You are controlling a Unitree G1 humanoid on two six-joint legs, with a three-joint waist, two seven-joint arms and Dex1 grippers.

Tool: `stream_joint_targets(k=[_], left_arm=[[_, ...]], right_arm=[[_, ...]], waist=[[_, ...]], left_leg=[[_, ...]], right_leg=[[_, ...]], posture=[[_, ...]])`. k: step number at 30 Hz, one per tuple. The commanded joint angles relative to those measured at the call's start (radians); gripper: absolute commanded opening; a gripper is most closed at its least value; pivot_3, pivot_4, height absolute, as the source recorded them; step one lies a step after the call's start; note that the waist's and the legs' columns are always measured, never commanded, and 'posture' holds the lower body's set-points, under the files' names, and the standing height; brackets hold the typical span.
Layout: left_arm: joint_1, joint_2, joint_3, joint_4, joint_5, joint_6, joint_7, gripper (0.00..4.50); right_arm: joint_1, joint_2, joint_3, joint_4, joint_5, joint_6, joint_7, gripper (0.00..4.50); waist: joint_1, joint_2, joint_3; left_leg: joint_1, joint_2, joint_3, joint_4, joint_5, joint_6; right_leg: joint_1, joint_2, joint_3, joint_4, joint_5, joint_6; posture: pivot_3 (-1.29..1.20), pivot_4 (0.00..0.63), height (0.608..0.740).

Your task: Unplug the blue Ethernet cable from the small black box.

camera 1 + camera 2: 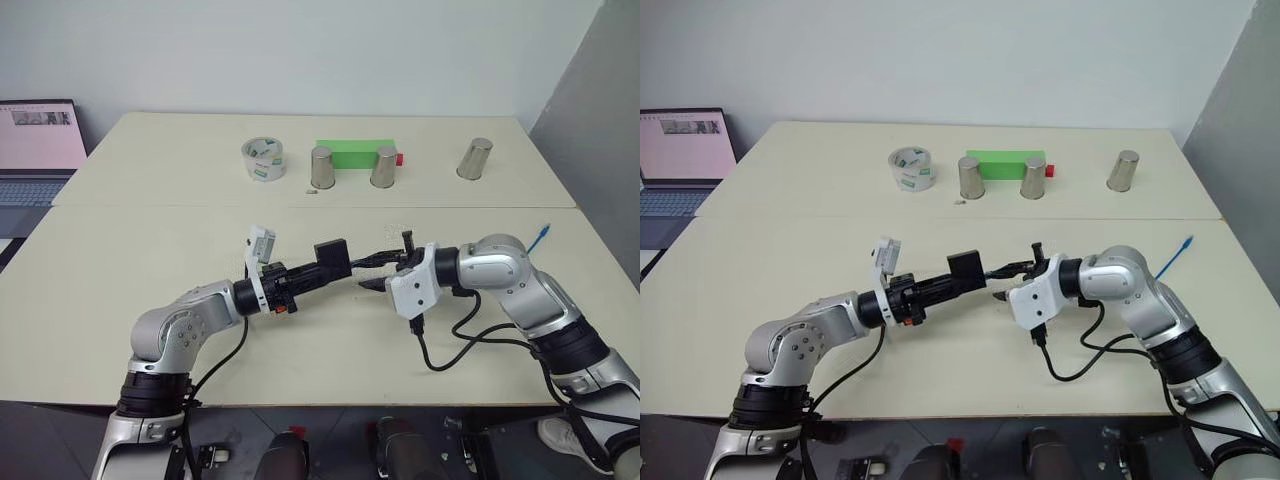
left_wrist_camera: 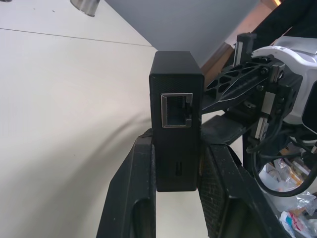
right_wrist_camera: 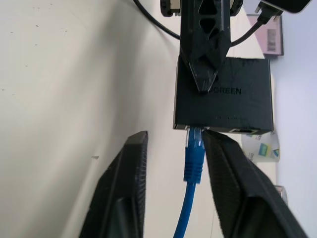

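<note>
A robotics lab or test room: two plain cream tables [image 1: 120, 300] pushed together against a bare white wall [image 1: 300, 50], an open laptop [image 1: 35, 150] at one side, and staged test props, steel cups [image 1: 322, 168], a tape roll [image 1: 264, 160], a green block [image 1: 355, 152].

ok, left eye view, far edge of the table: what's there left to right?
tape roll → left steel cup → green block → middle steel cup → small red piece → right steel cup
</note>
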Motion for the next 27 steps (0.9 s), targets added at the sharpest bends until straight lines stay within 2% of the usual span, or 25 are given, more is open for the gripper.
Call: stream_joint_targets(k=[1, 2, 5, 14, 20, 27], left_arm=[[-0.024, 0.071, -0.026, -0.039, 0.037, -0.075, -0.135, 0.77], [-0.029, 0.093, -0.039, -0.041, 0.052, -0.092, -0.168, 0.77], [-0.046, 0.140, -0.062, -0.039, 0.079, -0.133, -0.251, 0.77], [-0.076, 0.206, -0.103, -0.037, 0.115, -0.201, -0.411, 0.77], [-0.070, 0.210, -0.105, -0.030, 0.127, -0.218, -0.446, 0.77], [-0.062, 0.198, -0.095, -0.024, 0.129, -0.228, -0.445, 0.77]], right_arm=[[0.041, -0.023, -0.075, -0.147, 0.212, 0.284, 0.080, 2.87], [0.053, -0.026, -0.093, -0.173, 0.266, 0.369, 0.088, 3.05], [0.075, -0.027, -0.146, -0.246, 0.436, 0.638, 0.085, 3.10], [0.060, 0.069, -0.220, -0.258, 0.683, 1.076, -0.051, 3.12], [0.018, 0.127, -0.247, -0.225, 0.811, 1.241, -0.076, 3.12], [0.011, 0.135, -0.228, -0.244, 0.857, 1.290, -0.091, 3.12]], waist=[[0.000, 0.000, 0.000], [0.001, 0.000, 0.000], [0.002, 0.000, 0.000], [-0.002, 0.000, 0.000], [-0.006, 0.000, 0.000], [-0.009, 0.000, 0.000]], left_leg=[[0.000, 0.000, 0.000, 0.000, 0.000, 0.000], [0.000, 0.000, -0.001, 0.000, 0.000, 0.000], [0.000, 0.000, -0.001, 0.000, 0.000, 0.000], [-0.001, 0.000, -0.001, 0.000, 0.000, 0.000], [-0.002, 0.000, -0.001, -0.001, 0.000, 0.000], [-0.002, 0.000, -0.001, -0.001, 0.000, 0.001]], right_leg=[[0.000, 0.000, 0.000, 0.000, 0.000, 0.000], [0.000, 0.000, -0.001, 0.000, 0.000, -0.001], [0.000, 0.000, -0.001, 0.000, -0.001, -0.001], [-0.001, 0.000, -0.002, 0.000, -0.001, -0.001], [-0.002, 0.000, -0.002, 0.000, -0.001, -0.001], [-0.002, 0.001, -0.002, 0.000, -0.001, -0.001]], posture=[[0.00, 0.150, 0.740], [0.00, 0.150, 0.740], [0.00, 0.150, 0.740], [0.00, 0.150, 0.740], [0.00, 0.150, 0.740], [0.00, 0.150, 0.740]])
